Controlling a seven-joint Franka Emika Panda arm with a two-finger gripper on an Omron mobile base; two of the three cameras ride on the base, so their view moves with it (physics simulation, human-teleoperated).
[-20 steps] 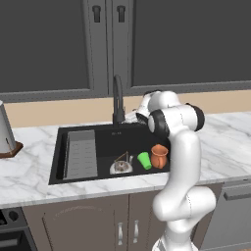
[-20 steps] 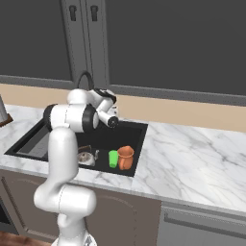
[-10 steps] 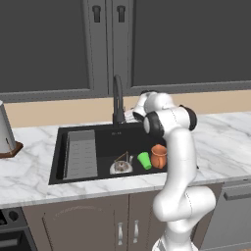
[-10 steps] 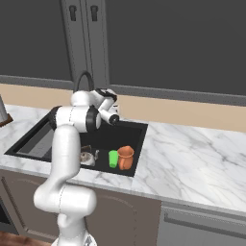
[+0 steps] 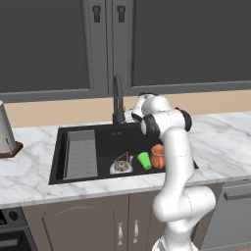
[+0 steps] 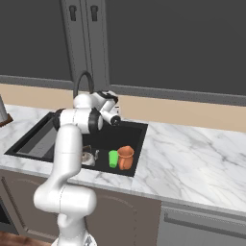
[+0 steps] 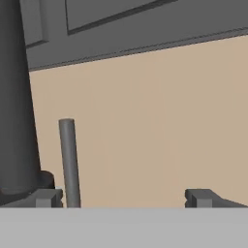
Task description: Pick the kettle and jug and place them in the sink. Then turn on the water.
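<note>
You cannot see the gripper (image 7: 121, 197) fully: the lower edge of the hand view cuts its grey body. In the left base view the arm covers part of the jug (image 5: 158, 156) and the right end of the sink (image 5: 58, 158). The kettle (image 5: 121, 165) is too small to show its lid.

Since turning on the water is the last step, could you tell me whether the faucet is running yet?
Off: no blue stream falls from the faucet into the sink. The gripper, fingers apart, is beside its thin lever.
</note>
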